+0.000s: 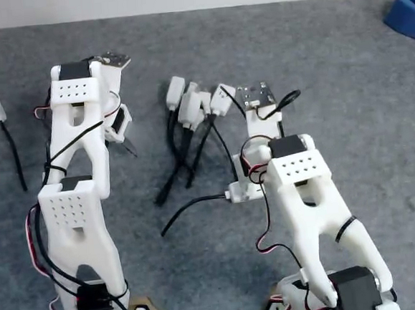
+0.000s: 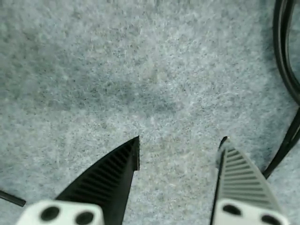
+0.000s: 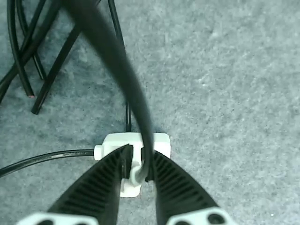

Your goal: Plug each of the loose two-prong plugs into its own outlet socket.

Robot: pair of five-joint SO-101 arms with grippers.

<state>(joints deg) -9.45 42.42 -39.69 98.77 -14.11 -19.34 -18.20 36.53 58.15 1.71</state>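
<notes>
Your right claw (image 3: 138,152) is pinched narrow on a white plug (image 3: 137,177). The plug stands roughly upright on the blocky white socket (image 3: 159,141), and its smooth black cord (image 3: 117,61) rises toward the wrist. The ribbed fingers hide its prongs. The socket lies on fuzzy grey carpet (image 3: 234,93). Your left claw (image 2: 179,140) gapes wide over bare carpet. Spare plugs (image 1: 189,102) lie clustered between the arms.

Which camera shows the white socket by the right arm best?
The right wrist view: the white socket sits close up, right at the right tool, which pinches a white plug. The high view catches just its edge beside the right arm. The left wrist view faces grey carpet and black cables.
</notes>
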